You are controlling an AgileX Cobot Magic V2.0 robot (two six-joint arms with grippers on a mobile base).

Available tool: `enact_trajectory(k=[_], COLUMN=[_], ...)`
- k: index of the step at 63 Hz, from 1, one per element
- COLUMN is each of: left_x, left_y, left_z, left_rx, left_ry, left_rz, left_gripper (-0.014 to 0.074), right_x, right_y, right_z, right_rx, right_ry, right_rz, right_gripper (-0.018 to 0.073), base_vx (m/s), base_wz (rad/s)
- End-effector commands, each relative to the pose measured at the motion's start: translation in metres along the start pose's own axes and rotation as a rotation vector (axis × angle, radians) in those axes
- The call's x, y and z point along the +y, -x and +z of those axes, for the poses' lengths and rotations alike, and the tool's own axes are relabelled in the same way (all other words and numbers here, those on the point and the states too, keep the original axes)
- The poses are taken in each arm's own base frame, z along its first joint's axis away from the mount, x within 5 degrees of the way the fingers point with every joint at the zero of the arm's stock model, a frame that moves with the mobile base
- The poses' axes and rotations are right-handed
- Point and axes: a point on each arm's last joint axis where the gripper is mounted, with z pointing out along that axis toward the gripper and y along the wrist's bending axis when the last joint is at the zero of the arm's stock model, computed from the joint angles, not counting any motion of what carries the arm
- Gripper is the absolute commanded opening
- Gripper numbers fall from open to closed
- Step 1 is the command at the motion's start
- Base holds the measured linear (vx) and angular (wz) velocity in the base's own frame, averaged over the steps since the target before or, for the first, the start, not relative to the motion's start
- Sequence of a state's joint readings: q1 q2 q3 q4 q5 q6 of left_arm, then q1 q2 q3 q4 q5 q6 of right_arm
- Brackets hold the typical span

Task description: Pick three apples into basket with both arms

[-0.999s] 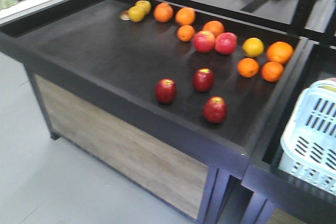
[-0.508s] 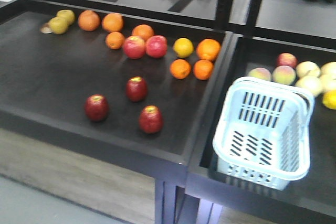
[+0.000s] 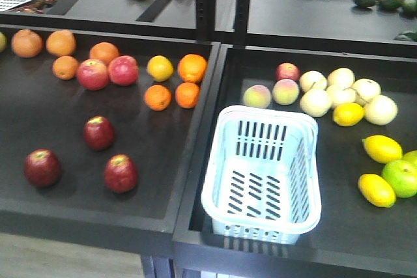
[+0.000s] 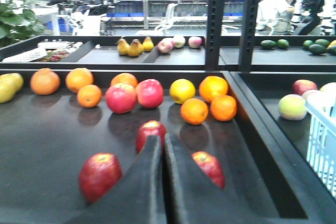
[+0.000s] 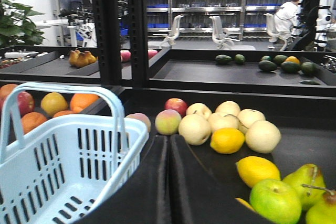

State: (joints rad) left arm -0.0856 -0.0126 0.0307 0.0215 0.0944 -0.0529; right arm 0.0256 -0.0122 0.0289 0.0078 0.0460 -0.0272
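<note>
Three dark red apples lie in the left tray: one (image 3: 99,133) farther back, one (image 3: 42,167) at the left, one (image 3: 121,173) nearest the front edge. The light blue basket (image 3: 260,114) stands empty in the right tray, against the divider. Neither gripper shows in the front view. In the left wrist view my left gripper (image 4: 161,139) is shut and empty, with the apples (image 4: 100,174), (image 4: 151,128), (image 4: 211,167) spread ahead and partly hidden behind its fingers. In the right wrist view my right gripper (image 5: 169,139) is shut and empty, just right of the basket (image 5: 63,166), whose handle (image 5: 68,89) is up.
Oranges (image 3: 184,76) and two lighter pink-red apples (image 3: 107,72) lie behind the dark apples. Peaches (image 3: 257,96), pale pears (image 3: 339,92), lemons (image 3: 381,149) and a green apple (image 3: 400,177) fill the right tray. A raised divider (image 3: 202,141) separates the trays; black uprights (image 3: 225,4) stand behind.
The front view has swung to the right: the dark apples slid to the left of the frame, and the basket and right tray moved to the middle.
</note>
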Motion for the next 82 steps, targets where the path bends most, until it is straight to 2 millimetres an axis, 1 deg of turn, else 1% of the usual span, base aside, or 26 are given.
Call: enact_trajectory(k=[1,31,82], left_x=[-0.0005,-0.0005,-0.0005], left_y=[0.0086,0.0086,0.0086], left_z=[-0.0006,-0.0006,-0.0006], left_rx=[-0.082,-0.082,-0.082], left_ry=[-0.006,-0.006,-0.006], left_rz=[-0.015,-0.015,-0.015], left_gripper=[-0.0006,-0.0006,-0.0006], right_x=[-0.0003,-0.0003,-0.0003], right_y=[0.0032,0.0033,0.0033], right_z=[0.0001,0.0001,0.0001], right_rx=[-0.067,-0.068,-0.068], right_ry=[-0.005,-0.005,-0.005], right_rz=[-0.007,-0.007,-0.007], right_gripper=[-0.0008,-0.0008,-0.0008], base_vx=[0.09,0.09,0.09], base_wz=[-0.23,-0.14,-0.01])
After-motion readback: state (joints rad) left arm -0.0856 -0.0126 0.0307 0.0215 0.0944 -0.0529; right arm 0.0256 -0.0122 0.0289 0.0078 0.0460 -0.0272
